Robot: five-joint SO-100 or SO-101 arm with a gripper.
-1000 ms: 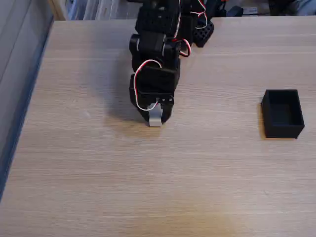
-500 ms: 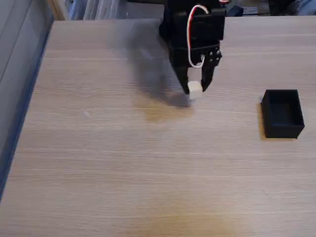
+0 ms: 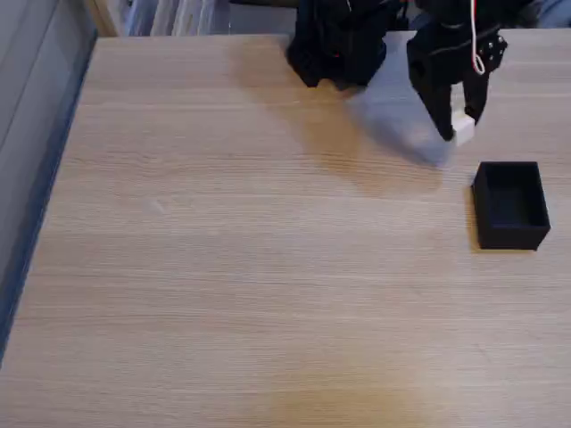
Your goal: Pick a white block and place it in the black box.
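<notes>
In the fixed view my black gripper (image 3: pixel 460 127) hangs above the table at the upper right, shut on the small white block (image 3: pixel 463 129), which is lifted clear of the wood. The black box (image 3: pixel 510 205) sits open-topped on the table at the right, just below and to the right of the gripper in the picture. Its inside looks empty.
The arm's black base (image 3: pixel 335 45) stands at the back edge of the wooden table (image 3: pixel 223 267). The table's left edge drops off beside a grey wall. Shelving and clutter line the far edge.
The gripper closed on the white block at the table's middle, lifted it, and swung right with it; it now hangs close to the black box.
</notes>
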